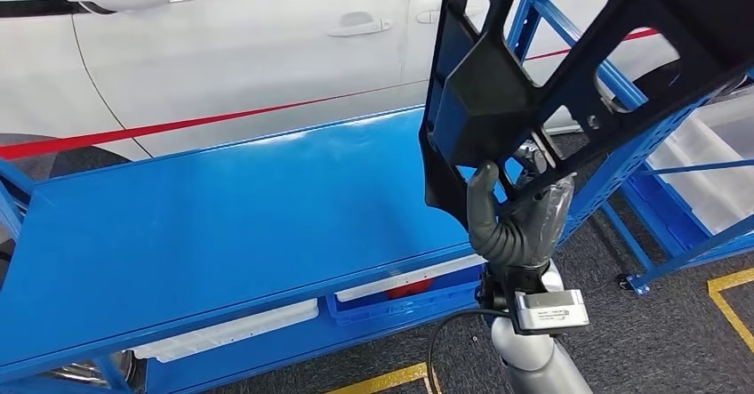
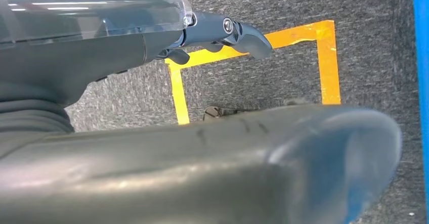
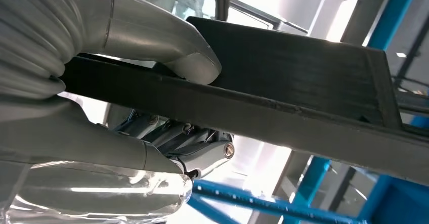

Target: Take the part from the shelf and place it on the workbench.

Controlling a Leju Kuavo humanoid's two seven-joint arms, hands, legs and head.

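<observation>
Head view: right hand (image 1: 516,225) grips black part (image 1: 498,83); left hand (image 2: 212,32) spread, empty.

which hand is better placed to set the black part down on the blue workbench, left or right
Right. The right hand already grips the black plastic frame part, held beside the blue workbench top. The left hand hangs over grey carpet and yellow floor tape, holding nothing.

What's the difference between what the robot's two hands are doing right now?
The right robot hand is raised beside the blue workbench, gripping the edge of the big black part; the left robot hand hangs low over the grey floor and its yellow tape, holding nothing. The right's thumb presses the part; the left's fingers are loose. Both share grey thumbs and darker fingers.
</observation>
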